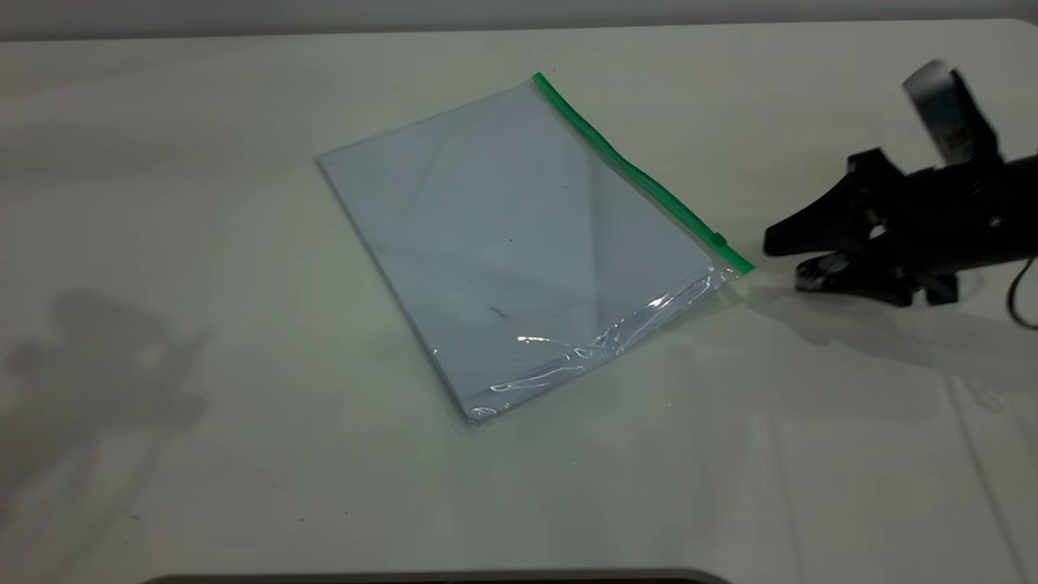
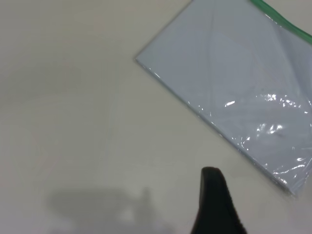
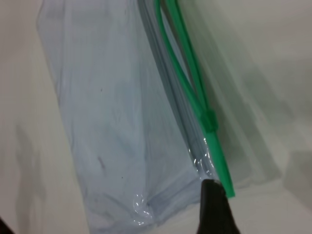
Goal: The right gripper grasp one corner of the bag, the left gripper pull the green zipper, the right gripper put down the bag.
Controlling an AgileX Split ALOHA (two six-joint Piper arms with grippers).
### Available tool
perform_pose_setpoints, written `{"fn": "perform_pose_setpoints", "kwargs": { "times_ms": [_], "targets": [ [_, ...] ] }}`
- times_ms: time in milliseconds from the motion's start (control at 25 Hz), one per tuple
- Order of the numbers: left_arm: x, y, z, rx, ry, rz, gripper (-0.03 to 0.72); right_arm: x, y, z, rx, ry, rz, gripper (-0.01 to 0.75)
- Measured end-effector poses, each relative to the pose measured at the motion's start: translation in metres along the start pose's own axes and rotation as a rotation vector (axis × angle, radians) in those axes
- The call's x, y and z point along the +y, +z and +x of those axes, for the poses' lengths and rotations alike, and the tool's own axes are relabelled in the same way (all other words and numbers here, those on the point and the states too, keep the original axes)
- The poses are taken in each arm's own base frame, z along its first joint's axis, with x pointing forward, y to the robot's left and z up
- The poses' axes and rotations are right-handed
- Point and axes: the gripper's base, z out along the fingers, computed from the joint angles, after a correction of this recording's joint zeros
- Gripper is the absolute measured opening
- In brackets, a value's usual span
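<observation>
Right gripper (image 1: 782, 261), black, tapered and pointed, is recorded low over the counter (image 1: 203, 487) at the exterior view's right side, carried on a black arm bearing a whitish cylinder (image 1: 932, 93); its fingers are parted with nothing between them, and the tips are set just beside the near corner of the bag (image 1: 519, 243) without a visible hold on it. In the right wrist view one black fingertip (image 3: 214, 207) is seen at the corner where the green strip ends. Bag: a large, flat, clear plastic pouch with pale bluish-white sheets inside, laid flat on the counter at an angle, near the middle; glare and creased film are noted along its short edge nearest the right gripper. Green zipper (image 1: 641, 174): a thin bright green strip along the long edge on the right-arm side, running from the far corner to the corner by the gripper. Slider tab (image 1: 718, 238): small and green, seated near the gripper end of the strip; beyond it, in the right wrist view, the two green tracks are seen separated, so the mouth is open along that stretch. Left gripper (image 2: 217, 202): outside the exterior view; one black finger alone is shown in the left wrist view, above bare counter and apart from the bag's edge, and the gripper is open. Shadows are cast on the counter at the left.
</observation>
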Motion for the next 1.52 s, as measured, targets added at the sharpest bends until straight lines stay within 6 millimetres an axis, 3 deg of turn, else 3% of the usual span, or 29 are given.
{"fn": "perform_pose_setpoints", "kwargs": {
  "times_ms": [200,680,1120,1520],
  "targets": [
    [0.001,0.001,-0.001,-0.003,-0.003,-0.001,0.545,-0.008,0.017,0.001,0.02,0.0,-0.038,0.522],
    [0.001,0.001,-0.001,-0.004,-0.006,0.0,0.545,0.02,0.051,-0.005,0.071,-0.137,-0.039,0.522],
    [0.0,0.001,-0.002,-0.013,-0.024,0.01,0.545,0.024,0.054,-0.005,0.091,-0.158,-0.054,0.421],
    [-0.001,0.001,-0.002,-0.014,-0.026,0.012,0.545,0.018,0.059,0.002,0.107,-0.136,-0.061,0.402]
  ]
}}
